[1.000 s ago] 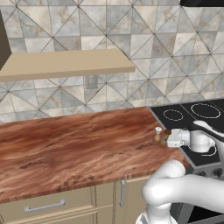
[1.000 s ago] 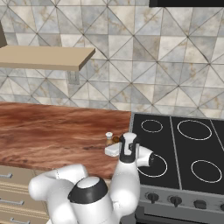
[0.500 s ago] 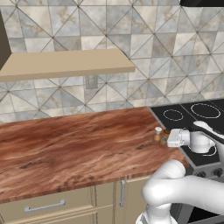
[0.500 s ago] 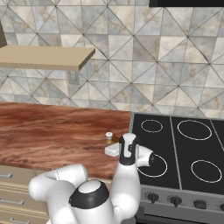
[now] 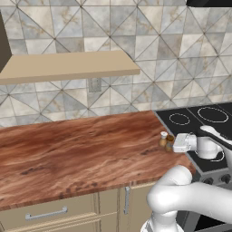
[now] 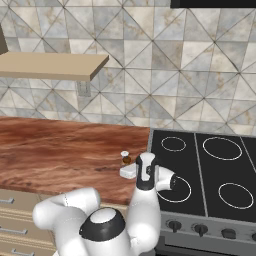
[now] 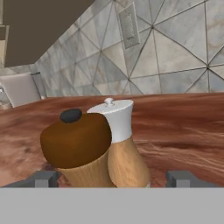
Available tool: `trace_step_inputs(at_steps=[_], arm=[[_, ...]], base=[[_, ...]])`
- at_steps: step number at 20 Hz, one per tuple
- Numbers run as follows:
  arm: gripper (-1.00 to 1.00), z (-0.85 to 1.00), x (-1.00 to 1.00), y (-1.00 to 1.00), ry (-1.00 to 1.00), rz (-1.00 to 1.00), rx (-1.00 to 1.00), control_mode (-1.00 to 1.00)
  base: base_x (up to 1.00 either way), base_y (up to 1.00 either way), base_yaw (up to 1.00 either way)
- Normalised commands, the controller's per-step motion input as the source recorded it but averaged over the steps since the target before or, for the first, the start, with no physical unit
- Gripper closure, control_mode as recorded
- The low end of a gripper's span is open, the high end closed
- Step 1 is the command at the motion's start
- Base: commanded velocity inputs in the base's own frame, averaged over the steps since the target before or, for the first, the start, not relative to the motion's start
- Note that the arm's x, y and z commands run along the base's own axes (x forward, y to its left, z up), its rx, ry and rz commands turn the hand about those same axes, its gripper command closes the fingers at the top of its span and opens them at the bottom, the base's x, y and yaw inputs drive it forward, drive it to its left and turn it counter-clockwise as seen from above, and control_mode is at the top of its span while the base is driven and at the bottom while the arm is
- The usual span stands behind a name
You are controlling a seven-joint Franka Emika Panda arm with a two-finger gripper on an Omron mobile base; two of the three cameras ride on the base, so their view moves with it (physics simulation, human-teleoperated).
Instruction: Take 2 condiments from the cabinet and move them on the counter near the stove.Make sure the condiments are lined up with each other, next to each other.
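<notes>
**Two shakers side by side on the counter, jaws spread around them**

At far left, high on the tiled wall, the cabinet shelf board was seen. Below it ran the counter, its wood grain reddish-brown, with cream drawers underneath. Near the counter's right end, just beside the stove, the two condiments were found standing upright and touching each other: the pale shaker with its white cap, and the brown mill immediately to its right in the left base view. In the hand view the mill was shown in front, overlapping the pale shaker. The gripper was seen low at counter level, its fingertips set wide apart to either side of the pair, with a gap visible between each tip and the shakers; nothing was gripped. In the right base view the gripper was seen just in front of the shakers.
</notes>
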Motion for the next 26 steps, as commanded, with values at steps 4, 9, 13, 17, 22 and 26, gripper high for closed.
trace_step_inputs(at_steps=[4, 9, 13, 17, 22, 26], arm=[[-1.0, 0.0, 0.0, 0.0, 0.0, 0.0, 0.0, -1.0], [-1.0, 0.0, -0.13, 0.0, 0.0, 0.0, 0.0, -1.0], [-1.0, 0.0, -0.39, 0.0, -0.01, 0.0, 0.0, -1.0], [-1.0, 0.07, -0.44, 0.0, -0.06, 0.0, 0.0, -1.0], [-1.0, 0.21, -0.58, 0.0, -0.09, 0.0, 0.0, -1.0], [-1.0, 0.69, -0.68, -0.05, -0.12, -0.07, 0.0, -1.0]], base=[[0.0, 0.0, 0.0], [0.0, 0.0, 0.0], [0.0, 0.0, 0.0], [0.0, 0.0, 0.0], [0.0, 0.0, 0.0], [0.0, 0.0, 0.0]])
